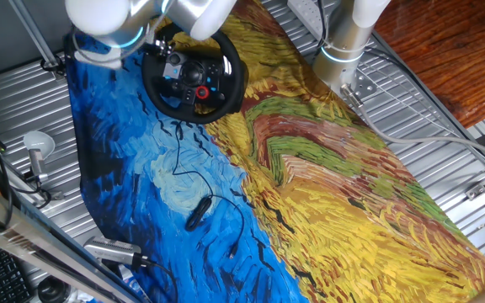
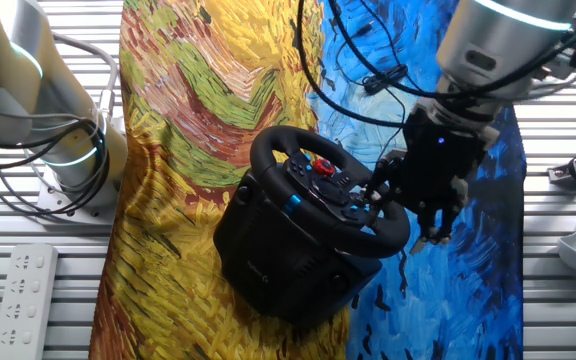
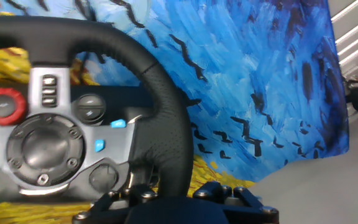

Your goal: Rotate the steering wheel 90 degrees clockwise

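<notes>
Closely, claw (image 2: 404, 205) straddles steering wheel (image 2: 330, 190) rim.

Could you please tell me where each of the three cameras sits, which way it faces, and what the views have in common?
One fixed view: high above the blue side of the painted cloth, looking down at the steering wheel; the arm's white joints show at the top edge.
The other fixed view: high on the opposite side, looking down at the wheel's black base and the gripper at the rim.
Hand view: on the hand, facing along the fingers at the rim; the gripper's fingers show at the bottom edge.
All three share the wheel and cloth.
</notes>
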You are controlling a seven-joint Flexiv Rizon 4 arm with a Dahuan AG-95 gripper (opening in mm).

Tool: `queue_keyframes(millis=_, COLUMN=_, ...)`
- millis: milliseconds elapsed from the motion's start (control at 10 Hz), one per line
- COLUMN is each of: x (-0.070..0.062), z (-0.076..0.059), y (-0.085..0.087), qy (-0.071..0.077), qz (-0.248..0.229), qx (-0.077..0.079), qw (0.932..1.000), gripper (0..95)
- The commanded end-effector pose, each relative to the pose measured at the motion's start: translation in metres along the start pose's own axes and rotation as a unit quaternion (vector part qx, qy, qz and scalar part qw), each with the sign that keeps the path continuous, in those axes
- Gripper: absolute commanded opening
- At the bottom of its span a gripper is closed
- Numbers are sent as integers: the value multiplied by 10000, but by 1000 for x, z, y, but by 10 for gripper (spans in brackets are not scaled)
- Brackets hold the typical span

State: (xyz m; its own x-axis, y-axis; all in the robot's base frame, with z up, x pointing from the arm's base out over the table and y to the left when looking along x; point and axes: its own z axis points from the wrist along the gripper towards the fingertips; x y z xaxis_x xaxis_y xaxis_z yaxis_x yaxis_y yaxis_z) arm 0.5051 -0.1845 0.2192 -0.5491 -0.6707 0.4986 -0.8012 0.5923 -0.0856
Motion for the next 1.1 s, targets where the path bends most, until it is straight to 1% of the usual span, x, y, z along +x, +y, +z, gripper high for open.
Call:
queue_keyframes(millis=100, x=1, z=-19, y=2, qy=-365, qz=-331, qx=-276, qw=9984, gripper=570)
queue_keyframes(millis=200, x=0, z=-27, y=5, qy=-527, qz=-594, qx=-390, qw=9961, gripper=570)
queue_keyframes(millis=300, x=1, z=-31, y=7, qy=-597, qz=-689, qx=-494, qw=9946, gripper=570)
queue_keyframes(millis=400, x=4, z=-40, y=13, qy=-1037, qz=-1326, qx=-734, qw=9830, gripper=570)
queue_keyframes(millis=500, x=5, z=-45, y=16, qy=-1316, qz=-1633, qx=-955, qw=9731, gripper=570)
queue_keyframes(millis=600, x=7, z=-49, y=20, qy=-1525, qz=-2024, qx=-1424, qw=9568, gripper=570)
queue_keyframes(millis=700, x=8, z=-51, y=21, qy=-1580, qz=-2232, qx=-1580, qw=9488, gripper=570)
queue_keyframes(millis=800, x=10, z=-52, y=27, qy=-1663, qz=-2536, qx=-1985, qw=9320, gripper=570)
queue_keyframes(millis=900, x=12, z=-52, y=34, qy=-1622, qz=-2680, qx=-2221, qw=9234, gripper=570)
queue_keyframes(millis=1000, x=14, z=-50, y=43, qy=-1647, qz=-2769, qx=-2251, qw=9195, gripper=570)
queue_keyframes(millis=1100, x=14, z=-49, y=49, qy=-1635, qz=-2885, qx=-2356, qw=9135, gripper=570)
